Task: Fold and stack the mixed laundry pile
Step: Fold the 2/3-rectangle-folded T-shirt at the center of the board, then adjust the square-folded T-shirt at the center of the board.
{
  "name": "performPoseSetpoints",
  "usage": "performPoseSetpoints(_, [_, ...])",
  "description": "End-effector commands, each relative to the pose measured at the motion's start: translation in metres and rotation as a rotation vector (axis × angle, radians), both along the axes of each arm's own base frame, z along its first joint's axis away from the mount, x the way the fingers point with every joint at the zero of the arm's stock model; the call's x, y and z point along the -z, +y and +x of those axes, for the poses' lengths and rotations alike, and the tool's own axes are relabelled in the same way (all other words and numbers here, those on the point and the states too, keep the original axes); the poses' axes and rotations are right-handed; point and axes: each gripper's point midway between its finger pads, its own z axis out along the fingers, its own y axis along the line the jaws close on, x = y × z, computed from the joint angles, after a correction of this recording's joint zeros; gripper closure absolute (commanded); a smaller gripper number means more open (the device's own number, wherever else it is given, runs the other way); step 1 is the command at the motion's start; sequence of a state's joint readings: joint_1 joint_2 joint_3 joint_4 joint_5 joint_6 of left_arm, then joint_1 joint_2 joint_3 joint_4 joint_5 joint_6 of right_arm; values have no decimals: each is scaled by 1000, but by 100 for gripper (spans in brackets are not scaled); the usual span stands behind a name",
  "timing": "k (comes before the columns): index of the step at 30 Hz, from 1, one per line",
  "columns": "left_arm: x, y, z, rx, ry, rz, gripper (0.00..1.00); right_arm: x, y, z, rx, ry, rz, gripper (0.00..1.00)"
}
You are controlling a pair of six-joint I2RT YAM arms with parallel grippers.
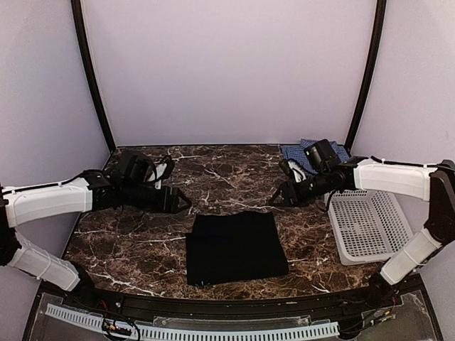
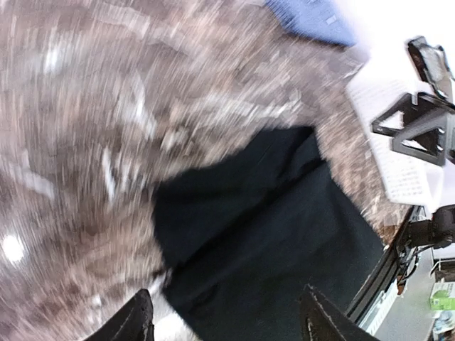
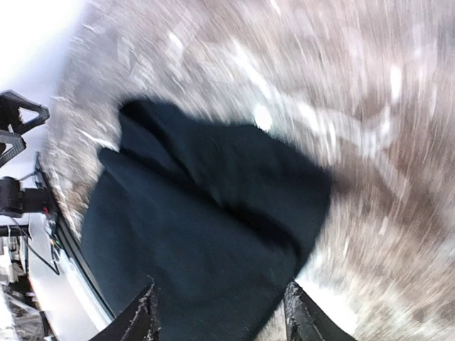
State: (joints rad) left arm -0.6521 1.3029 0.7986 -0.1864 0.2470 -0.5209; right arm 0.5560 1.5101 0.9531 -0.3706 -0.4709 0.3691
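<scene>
The black garment (image 1: 237,247) lies folded flat in the lower middle of the top view, between the two arms; the blue-and-white checked shirt (image 1: 307,152) sits bunched at the upper right, just beyond the white basket (image 1: 370,226) and partly hidden behind the right arm; the left gripper (image 1: 185,202) and the right gripper (image 1: 277,199) hover near the black garment's upper corners, jaws spread and holding nothing, as both wrist views also show; likely trouble from here: a low sweep could snag a corner and flip the fold open; in reaching for the shirt, the right arm could knock the basket or shove the shirt against the back wall; a pinch on a single layer would lift it lopsided, and a careless drop onto the black garment would skew the stack; no brand, label or writing is legible anywhere, and both wrist views are smeared.
</scene>
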Motion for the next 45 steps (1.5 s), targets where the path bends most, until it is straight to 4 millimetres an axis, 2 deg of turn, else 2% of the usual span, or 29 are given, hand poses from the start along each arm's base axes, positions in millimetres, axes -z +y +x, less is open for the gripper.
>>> performPoseSetpoints(1, [-41, -10, 17, 171, -229, 99, 34, -48, 9, 31, -63, -138, 48, 45])
performPoseSetpoints(2, [-48, -19, 19, 209, -265, 96, 35, -49, 16, 37, -88, -134, 59, 49])
performPoseSetpoints(6, [-43, -60, 13, 497, -448, 166, 41, -43, 45, 60, -182, -90, 103, 60])
performPoseSetpoints(7, [-33, -72, 9, 550, -459, 177, 44, -45, 54, 65, -208, -87, 136, 62])
performPoseSetpoints(8, [-32, -80, 7, 606, -491, 183, 45, -44, 61, 68, -225, -76, 162, 64])
performPoseSetpoints(9, [-18, -90, 3, 655, -476, 195, 47, -39, 67, 72, -239, -57, 182, 66])
performPoseSetpoints(10, [-18, -98, 1, 700, -496, 196, 49, -38, 74, 72, -264, -43, 206, 69])
performPoseSetpoints(11, [-3, -104, -3, 738, -472, 210, 51, -35, 80, 73, -285, -27, 226, 71])
performPoseSetpoints(12, [-4, -112, -4, 780, -492, 209, 53, -32, 86, 74, -301, -13, 242, 73])
performPoseSetpoints(15, [18, -128, -11, 869, -484, 244, 58, -18, 102, 70, -356, 26, 251, 77])
performPoseSetpoints(16, [28, -130, -13, 894, -479, 259, 60, -10, 107, 70, -366, 41, 249, 79])
performPoseSetpoints(18, [36, -134, -10, 909, -483, 279, 60, 5, 113, 69, -385, 74, 247, 82])
performPoseSetpoints(24, [53, -143, 0, 929, -478, 317, 59, 47, 125, 66, -413, 151, 233, 88])
performPoseSetpoints(29, [65, -150, 5, 945, -464, 327, 58, 69, 133, 62, -442, 194, 216, 90])
performPoseSetpoints(34, [74, -153, 3, 966, -442, 317, 61, 89, 131, 61, -444, 225, 184, 91])
performPoseSetpoints(38, [76, -153, 1, 975, -432, 313, 70, 100, 129, 58, -443, 240, 166, 92])
performPoseSetpoints(40, [75, -154, -1, 986, -432, 308, 77, 103, 128, 57, -444, 250, 160, 92])
performPoseSetpoints(41, [73, -154, -2, 989, -439, 309, 83, 104, 127, 57, -442, 251, 157, 92])
performPoseSetpoints(45, [56, -156, 0, 982, -499, 318, 97, 110, 126, 55, -444, 266, 152, 93])
